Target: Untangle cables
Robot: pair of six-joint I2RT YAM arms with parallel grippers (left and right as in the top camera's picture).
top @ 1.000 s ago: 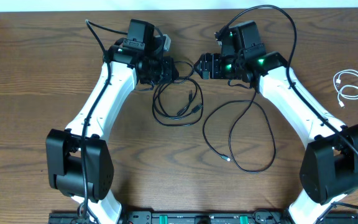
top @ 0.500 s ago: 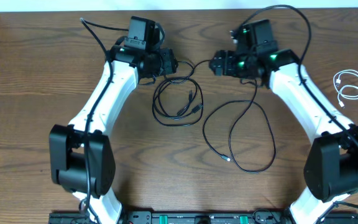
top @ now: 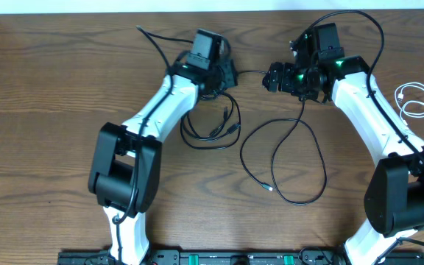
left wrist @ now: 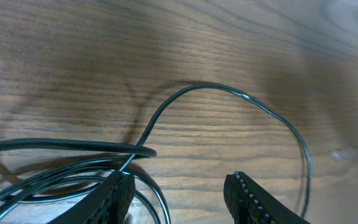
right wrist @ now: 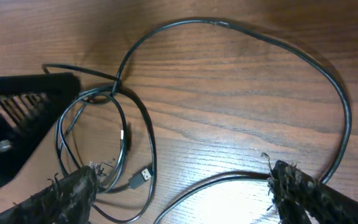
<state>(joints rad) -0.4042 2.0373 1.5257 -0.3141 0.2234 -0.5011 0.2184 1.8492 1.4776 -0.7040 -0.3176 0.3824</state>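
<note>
Overhead view of a brown wooden table point(top: 50, 110) with two white robot arms reaching towards the far edge, their grippers facing each other.

I see three cables: two black and one white. The coiled black cable point(top: 227, 126) lies in a small round bundle just on my side of the left gripper point(top: 229, 76), almost under it. The looping black cable point(top: 323, 165) sprawls in a wide open loop on the near side of the right gripper point(top: 273, 77), and one plug end rests near the table's middle. The white cable point(top: 416, 101) sits alone, well apart to the right, nearer the right arm.

The move I make next turns on one thin strand point(top: 249, 72). It runs left to right, across the gap between the two grippers. In the right wrist view it meets the coil at a crossing point(right wrist: 115, 87) just beside the left fingers. I judge that crossing to be the last of the tangle, and the left gripper is clearly the nearer one to it.

The left gripper's fingers are moderately spread, with strands of the coiled black cable and wood seen between them and nothing held. The right gripper's fingers are spread very wide, also holding nothing, and cable lies on the wood below them.
</note>
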